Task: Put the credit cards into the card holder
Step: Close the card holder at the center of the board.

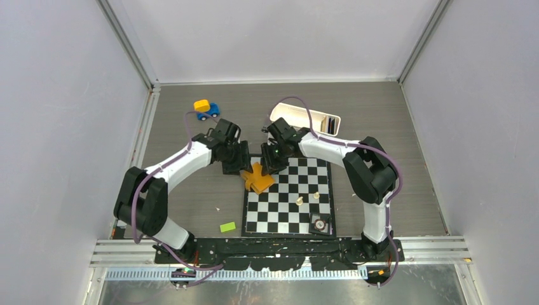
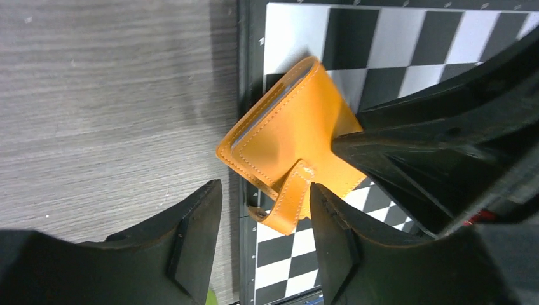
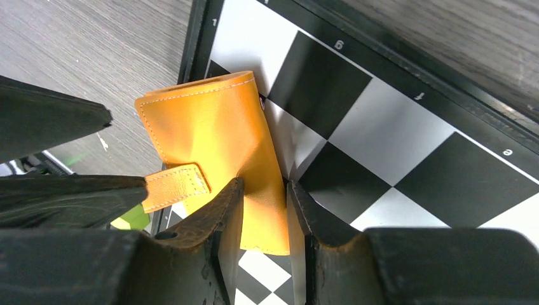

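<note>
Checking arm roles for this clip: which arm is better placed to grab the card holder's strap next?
Left, probably. The left gripper is open with its fingers either side of the strap, while the right gripper is clamped on the card holder edge, steadying it.

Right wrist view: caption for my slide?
Right gripper pinches the card holder at the chessboard corner.

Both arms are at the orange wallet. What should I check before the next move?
1. Right gripper holding the wallet: ok, fingers pinch one edge.
2. Left gripper free: ok, open, fingers either side of the strap.
3. Strap undone: ok, it hangs loose.
4. Wallet placement: ok, at the chessboard corner.
5. Cards inside the wallet: cannot tell, none visible.
</note>
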